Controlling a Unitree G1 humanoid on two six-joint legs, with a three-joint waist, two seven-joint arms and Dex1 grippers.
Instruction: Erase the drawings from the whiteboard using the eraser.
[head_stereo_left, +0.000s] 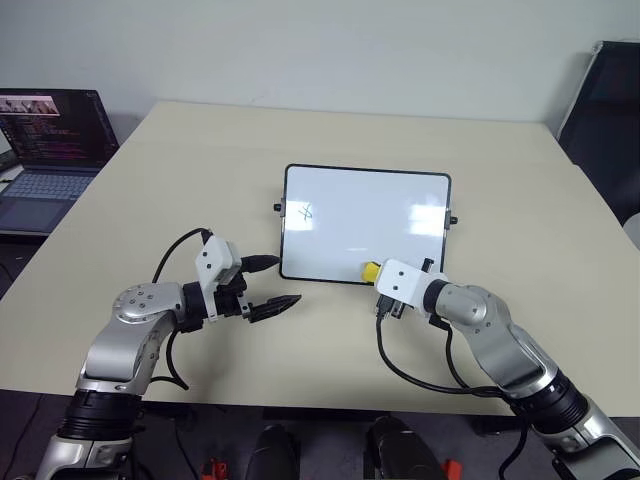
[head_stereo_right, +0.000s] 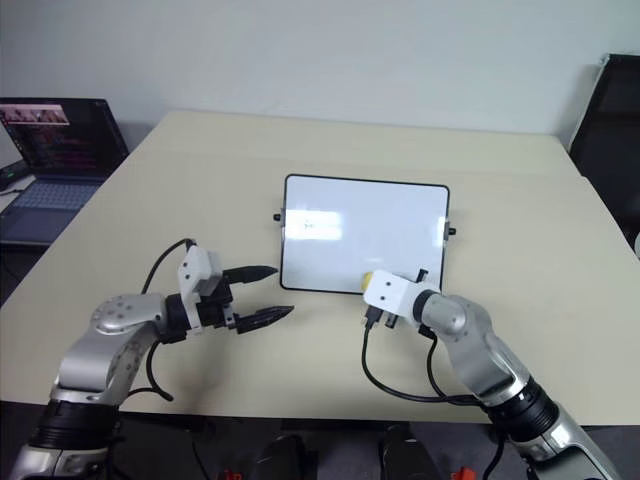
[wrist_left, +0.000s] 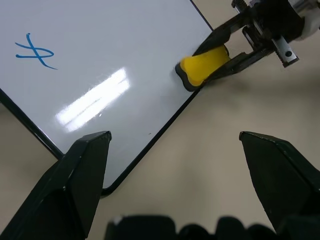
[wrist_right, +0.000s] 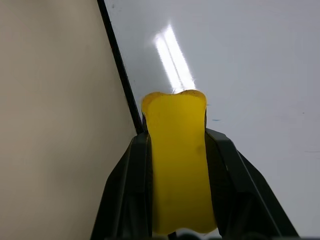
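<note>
The whiteboard (head_stereo_left: 365, 225) lies flat in the middle of the table, its black frame square to me. One of the drawings (head_stereo_left: 306, 212), a small blue scribble (wrist_left: 35, 51), sits near the board's left side. My right gripper (wrist_right: 177, 137) is shut on the yellow eraser (head_stereo_left: 371, 271), whose tip rests at the board's near edge, right of centre. The eraser's dark underside (wrist_left: 186, 80) meets the frame there. Off the board's near left corner, my left gripper (head_stereo_left: 287, 281) is open with nothing between its fingers.
The beige table (head_stereo_left: 200, 160) stretches wide around the board. An open laptop (head_stereo_left: 50, 150) stands on a lower surface to the far left. A black chair (head_stereo_left: 610, 110) is at the far right corner.
</note>
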